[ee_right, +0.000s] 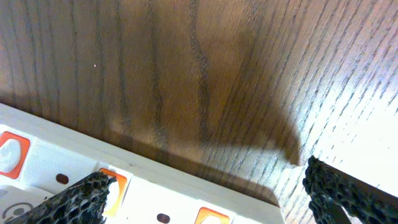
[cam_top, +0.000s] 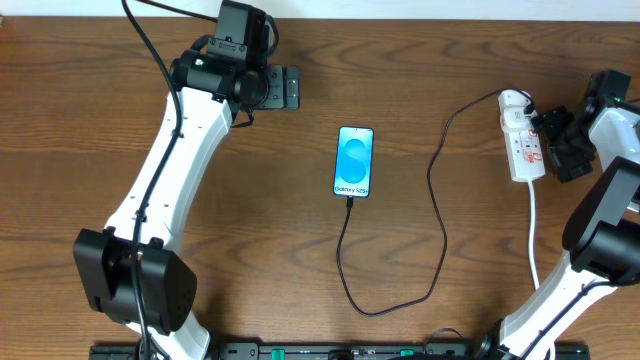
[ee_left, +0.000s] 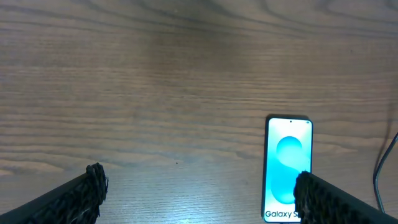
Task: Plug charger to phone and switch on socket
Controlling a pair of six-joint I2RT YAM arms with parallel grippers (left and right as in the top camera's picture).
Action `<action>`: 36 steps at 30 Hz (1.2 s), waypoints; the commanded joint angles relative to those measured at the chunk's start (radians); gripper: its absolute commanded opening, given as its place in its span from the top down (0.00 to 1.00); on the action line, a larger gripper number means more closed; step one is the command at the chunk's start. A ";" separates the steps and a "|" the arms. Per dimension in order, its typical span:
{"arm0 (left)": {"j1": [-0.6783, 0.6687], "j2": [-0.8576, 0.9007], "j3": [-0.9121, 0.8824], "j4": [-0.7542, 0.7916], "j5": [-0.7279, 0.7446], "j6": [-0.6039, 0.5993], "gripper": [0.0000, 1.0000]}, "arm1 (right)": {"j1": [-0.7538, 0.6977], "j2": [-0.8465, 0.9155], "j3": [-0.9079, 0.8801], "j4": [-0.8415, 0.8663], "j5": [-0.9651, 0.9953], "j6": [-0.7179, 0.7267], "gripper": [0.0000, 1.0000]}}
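The phone (cam_top: pixel 354 161) lies screen up at the table's middle, blue screen lit; it also shows in the left wrist view (ee_left: pixel 287 168). The charger (cam_top: pixel 437 200), a thin black cable, runs from the phone's near end in a loop to the socket (cam_top: pixel 522 140), a white power strip at the far right. My left gripper (ee_left: pixel 199 190) is open and empty, up at the back left, away from the phone. My right gripper (ee_right: pixel 205 193) is open just above the socket (ee_right: pixel 155 186), one finger over an orange-red switch (ee_right: pixel 113 183).
The strip's thick white cord (cam_top: pixel 533 230) trails toward the front right. The left arm's base (cam_top: pixel 130 280) stands at the front left and the right arm's (cam_top: pixel 600 240) at the right. Bare wooden table (cam_top: pixel 270 260) lies around the phone.
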 commanded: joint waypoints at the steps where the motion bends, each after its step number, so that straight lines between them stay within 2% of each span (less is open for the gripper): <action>1: 0.000 0.006 -0.002 0.000 -0.013 0.002 0.03 | 0.037 0.013 -0.014 -0.029 -0.083 -0.017 0.01; 18: 0.000 0.006 -0.002 0.000 -0.013 0.002 0.02 | 0.040 0.013 -0.014 -0.051 -0.101 -0.023 0.01; 23: 0.000 0.006 -0.002 0.000 -0.013 0.002 0.03 | 0.029 -0.008 -0.012 -0.106 -0.124 -0.053 0.01; 31: 0.000 0.006 -0.002 0.000 -0.013 0.002 0.03 | 0.000 -0.150 -0.012 -0.235 -0.042 -0.054 0.01; 36: 0.000 0.006 -0.002 0.000 -0.013 0.002 0.02 | 0.002 -0.323 -0.013 -0.389 0.026 -0.064 0.01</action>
